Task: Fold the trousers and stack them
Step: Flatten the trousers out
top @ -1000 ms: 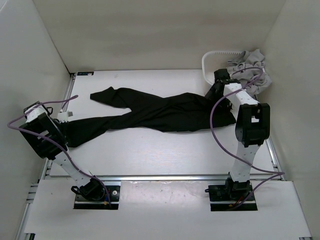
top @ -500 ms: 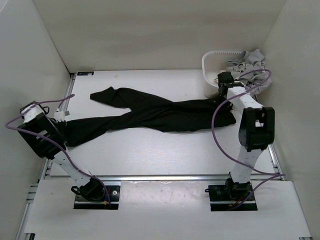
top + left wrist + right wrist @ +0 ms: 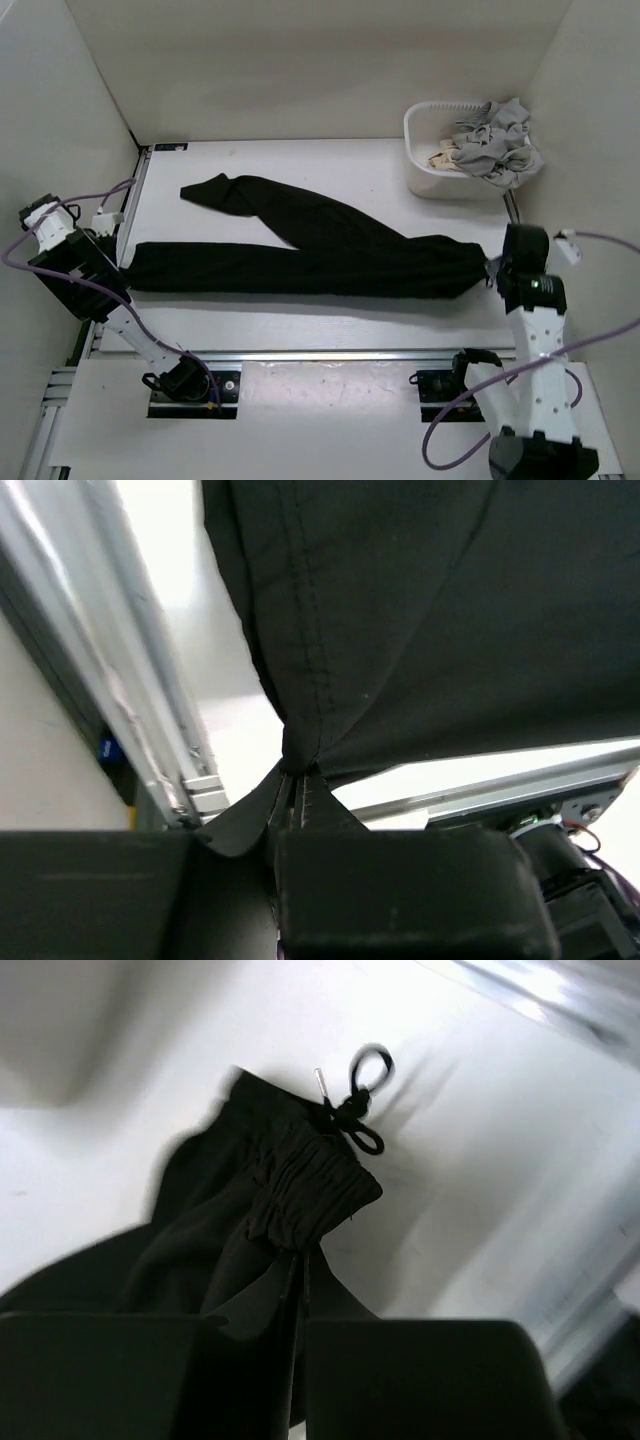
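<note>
The black trousers [image 3: 320, 255] lie stretched across the table from left to right, one leg branching toward the back left. My left gripper [image 3: 122, 262] is shut on the hem of the near leg [image 3: 300, 765] at the table's left edge. At the right side my right gripper [image 3: 492, 268] is shut on the gathered waistband [image 3: 305, 1195], whose drawstring knot [image 3: 355, 1120] sticks out beyond the fingers. The cloth hangs taut between the two grippers.
A white basket [image 3: 432, 175] stands at the back right with light grey garments [image 3: 495, 140] and a beige cloth [image 3: 440, 158] in it. Metal rails [image 3: 320, 355] run along the near edge and the left side [image 3: 130, 680]. Walls enclose the table on three sides.
My right gripper shut on the waistband and drew it from beside the basket toward the near right. The left arm pulled outward to the left. The near leg is now stretched straight.
</note>
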You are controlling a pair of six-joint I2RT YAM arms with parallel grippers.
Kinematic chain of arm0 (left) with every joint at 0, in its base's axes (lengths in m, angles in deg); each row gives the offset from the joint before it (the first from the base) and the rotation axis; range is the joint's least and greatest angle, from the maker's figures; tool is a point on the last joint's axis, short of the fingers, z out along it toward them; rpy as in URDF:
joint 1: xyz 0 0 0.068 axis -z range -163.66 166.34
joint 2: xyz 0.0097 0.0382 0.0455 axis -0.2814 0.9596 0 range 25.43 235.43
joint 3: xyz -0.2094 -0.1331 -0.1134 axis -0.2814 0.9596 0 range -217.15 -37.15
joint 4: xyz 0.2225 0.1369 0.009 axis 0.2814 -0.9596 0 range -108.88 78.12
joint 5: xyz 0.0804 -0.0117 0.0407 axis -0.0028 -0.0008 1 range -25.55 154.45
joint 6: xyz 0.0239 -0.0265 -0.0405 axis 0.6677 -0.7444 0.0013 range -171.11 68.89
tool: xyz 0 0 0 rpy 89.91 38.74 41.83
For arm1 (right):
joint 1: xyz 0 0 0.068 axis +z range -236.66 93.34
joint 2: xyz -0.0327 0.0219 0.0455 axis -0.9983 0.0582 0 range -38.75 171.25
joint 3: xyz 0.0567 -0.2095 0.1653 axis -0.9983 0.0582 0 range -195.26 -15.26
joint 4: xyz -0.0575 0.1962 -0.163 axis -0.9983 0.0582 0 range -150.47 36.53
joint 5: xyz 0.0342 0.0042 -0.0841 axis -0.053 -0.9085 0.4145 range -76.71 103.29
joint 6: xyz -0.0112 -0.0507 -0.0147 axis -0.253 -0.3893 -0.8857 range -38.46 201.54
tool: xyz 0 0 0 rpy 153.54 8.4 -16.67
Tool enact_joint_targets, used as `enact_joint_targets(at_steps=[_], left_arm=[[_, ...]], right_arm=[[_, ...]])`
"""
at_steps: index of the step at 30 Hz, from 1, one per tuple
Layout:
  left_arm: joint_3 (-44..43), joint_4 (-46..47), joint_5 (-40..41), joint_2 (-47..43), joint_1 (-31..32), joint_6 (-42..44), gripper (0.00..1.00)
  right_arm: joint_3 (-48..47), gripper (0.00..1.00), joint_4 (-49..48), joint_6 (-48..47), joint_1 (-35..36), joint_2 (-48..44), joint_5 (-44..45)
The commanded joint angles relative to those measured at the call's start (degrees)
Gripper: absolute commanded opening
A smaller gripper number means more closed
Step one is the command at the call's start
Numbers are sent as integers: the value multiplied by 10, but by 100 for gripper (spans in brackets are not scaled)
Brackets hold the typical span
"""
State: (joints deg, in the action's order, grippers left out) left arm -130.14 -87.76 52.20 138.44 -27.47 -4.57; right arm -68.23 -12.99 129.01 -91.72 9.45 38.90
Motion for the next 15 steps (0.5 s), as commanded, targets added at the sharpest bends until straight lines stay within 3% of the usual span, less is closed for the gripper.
enact_joint_targets(at_steps=[1, 8, 15], left_arm=[[58, 8, 22, -37, -24, 34, 14], [147, 28, 65, -47, -24, 54, 14], [157, 48, 85, -63, -24, 54, 14]], right_arm=[[85, 0, 109, 66, -10, -62, 38], [208, 0, 212, 183, -10, -188, 21], [173, 0, 258, 213, -10, -170, 83]])
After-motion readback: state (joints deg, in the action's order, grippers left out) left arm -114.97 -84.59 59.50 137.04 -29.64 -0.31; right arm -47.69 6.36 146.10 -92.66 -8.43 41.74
